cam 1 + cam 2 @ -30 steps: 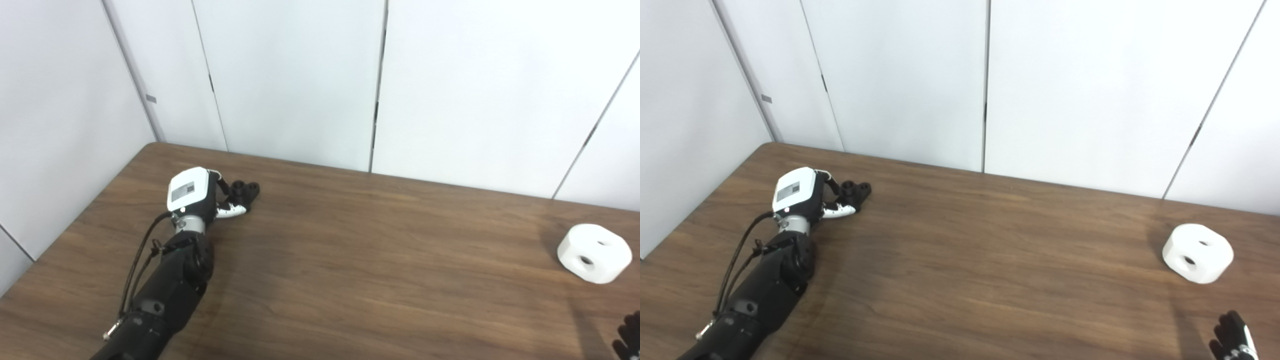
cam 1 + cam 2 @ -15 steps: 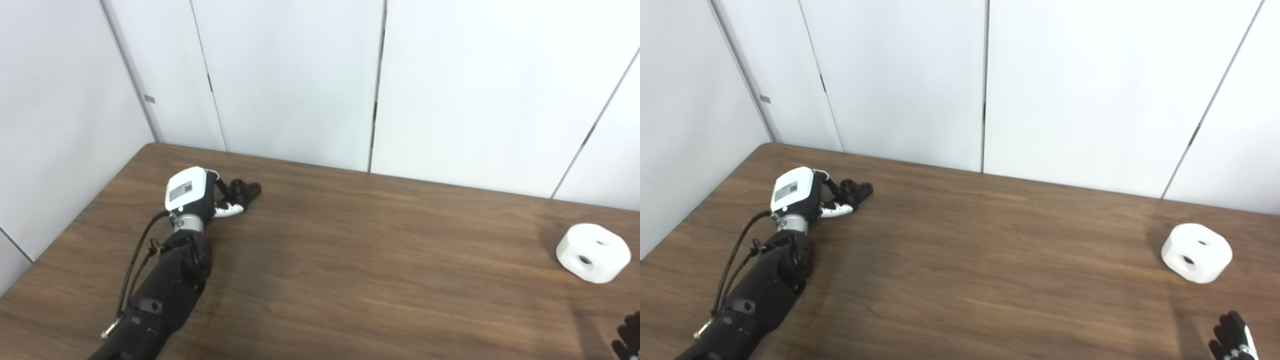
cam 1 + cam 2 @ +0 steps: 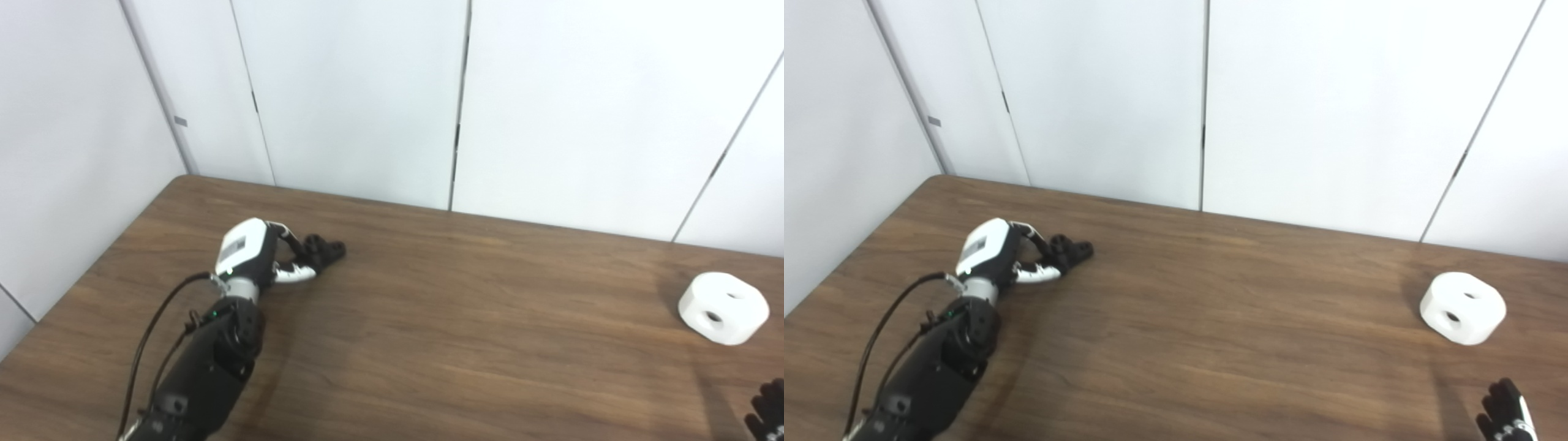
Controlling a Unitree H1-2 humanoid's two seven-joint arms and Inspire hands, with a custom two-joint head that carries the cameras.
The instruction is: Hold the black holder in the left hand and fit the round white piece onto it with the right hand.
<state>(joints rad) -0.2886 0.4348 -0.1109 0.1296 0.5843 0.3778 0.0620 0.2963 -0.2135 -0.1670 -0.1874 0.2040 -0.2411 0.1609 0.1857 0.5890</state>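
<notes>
Left hand (image 3: 254, 257) shifted rightward, fingers curled around black holder (image 3: 323, 252); right hand (image 3: 1507, 419) half-hidden, grip unclear.

Matt wood-grain table (image 3: 465, 343); smooth matt white plastic-looking round piece (image 3: 724, 308); dull black holder (image 3: 324, 252).

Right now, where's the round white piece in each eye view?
Left eye view: round white piece at the far right, on the table, above the right hand.
Right eye view: same piece, a little farther from the right edge.
Shared landmark: the dark seam in the wall slanting down behind it.
</notes>
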